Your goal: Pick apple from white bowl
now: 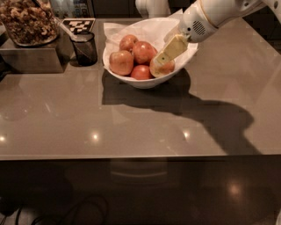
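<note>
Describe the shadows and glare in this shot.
Camera view: dim, warm light; the arm throws a broad dark shadow across the table, in front and right of the white bowl; small glare spots dot the table's front; the hand sits at the apple in the bowl.

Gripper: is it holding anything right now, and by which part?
Cannot be told. The gripper is down in the white bowl, over the top of the apple, but whether it grips the apple does not show.

Break-room/snack bar, prob office: counter (131, 127), nut jar (28, 22) upper left, fruit bowl (145, 81) top center; gripper (160, 59) at its right side.
</note>
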Motion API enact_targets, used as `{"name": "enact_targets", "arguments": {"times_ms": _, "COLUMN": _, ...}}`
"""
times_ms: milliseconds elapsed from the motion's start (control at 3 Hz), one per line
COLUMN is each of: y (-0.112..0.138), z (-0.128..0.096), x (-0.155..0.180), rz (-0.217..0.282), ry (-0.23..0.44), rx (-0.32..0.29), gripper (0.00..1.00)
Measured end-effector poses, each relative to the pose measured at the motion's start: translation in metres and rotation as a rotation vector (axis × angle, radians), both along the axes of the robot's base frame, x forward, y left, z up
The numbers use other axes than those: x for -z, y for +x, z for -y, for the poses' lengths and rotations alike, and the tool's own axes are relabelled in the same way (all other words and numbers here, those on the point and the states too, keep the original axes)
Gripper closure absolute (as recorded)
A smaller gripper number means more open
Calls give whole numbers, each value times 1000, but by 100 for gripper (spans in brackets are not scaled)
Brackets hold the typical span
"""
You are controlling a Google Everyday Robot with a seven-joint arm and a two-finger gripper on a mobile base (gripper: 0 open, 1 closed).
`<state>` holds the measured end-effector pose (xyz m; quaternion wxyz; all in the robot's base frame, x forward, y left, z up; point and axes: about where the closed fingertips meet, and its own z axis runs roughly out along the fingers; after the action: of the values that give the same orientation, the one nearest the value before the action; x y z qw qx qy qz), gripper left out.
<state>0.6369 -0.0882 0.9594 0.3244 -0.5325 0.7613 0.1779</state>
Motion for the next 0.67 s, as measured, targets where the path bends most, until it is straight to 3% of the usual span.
{"name": "enact_targets", "arguments": {"times_ms": 667, "y": 7, "z": 3, "x": 26, "rz": -77, "ry": 42, "rx": 36, "gripper": 30}}
